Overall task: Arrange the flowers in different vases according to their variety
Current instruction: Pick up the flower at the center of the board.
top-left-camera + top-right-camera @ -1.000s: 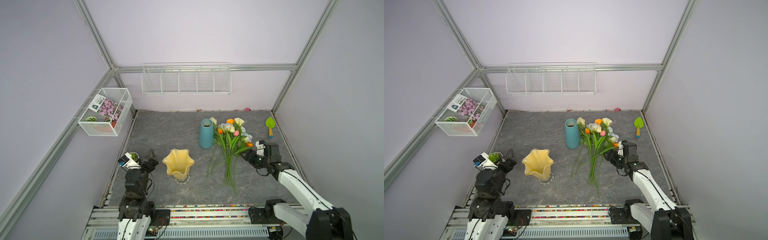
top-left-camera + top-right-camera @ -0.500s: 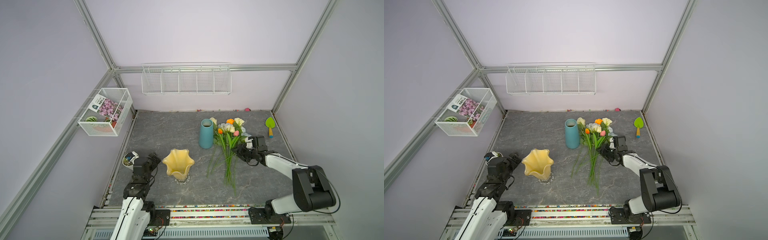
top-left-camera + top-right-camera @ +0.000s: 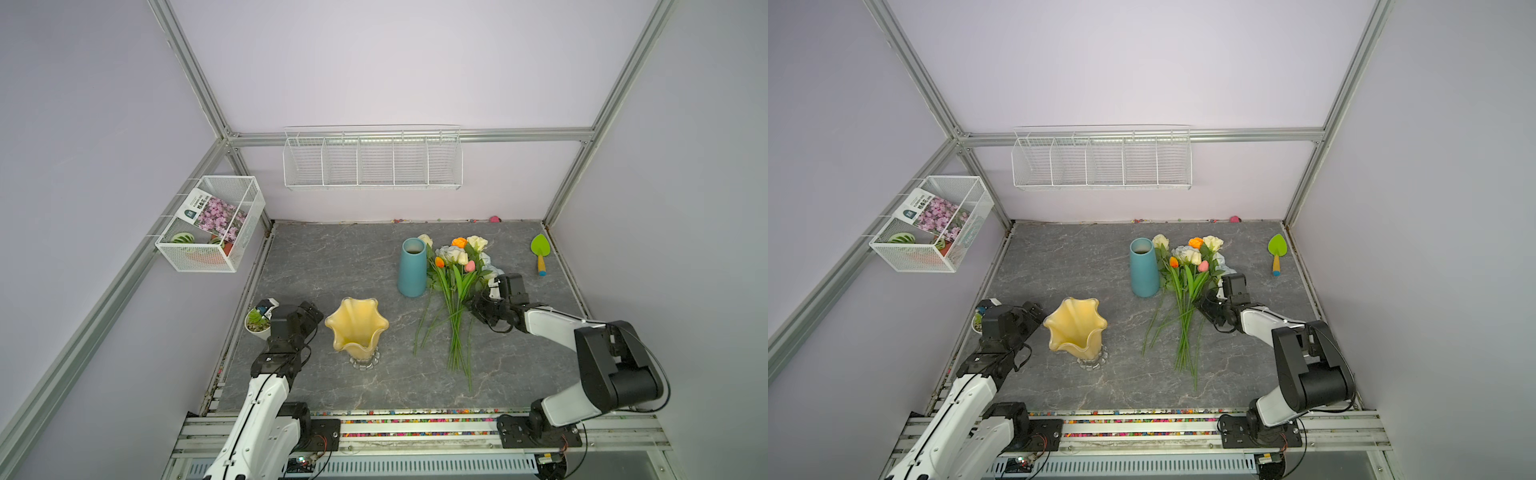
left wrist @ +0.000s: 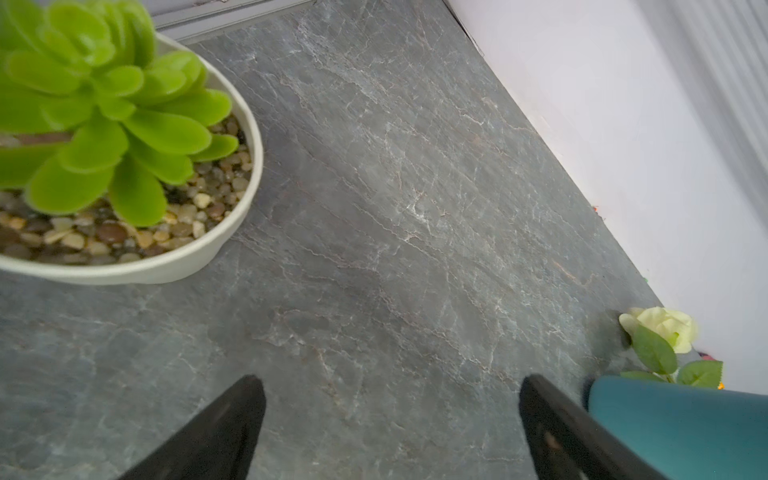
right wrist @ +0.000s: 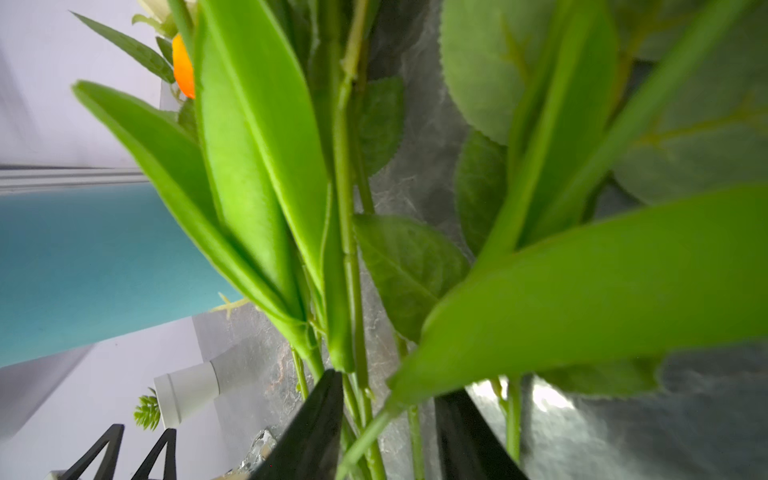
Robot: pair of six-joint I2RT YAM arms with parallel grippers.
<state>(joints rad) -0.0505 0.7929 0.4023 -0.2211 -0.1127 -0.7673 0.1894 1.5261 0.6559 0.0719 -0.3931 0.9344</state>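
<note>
Mixed bunch of artificial roses and tulips (image 3: 455, 274) lies flat on the grey stone-look counter (image 3: 332, 257), heads just beside the plain teal-blue cylinder vase (image 3: 412, 268). Right claw (image 5: 386, 415) straddles the stems at the base of the leaves, where we judge they separate easiest (jaws narrow, can't tell if clamped). Left claw (image 4: 390, 378) is spread wide and empty beside the wavy amber-yellow glass vase (image 3: 357, 328), probably to steady it.
</note>
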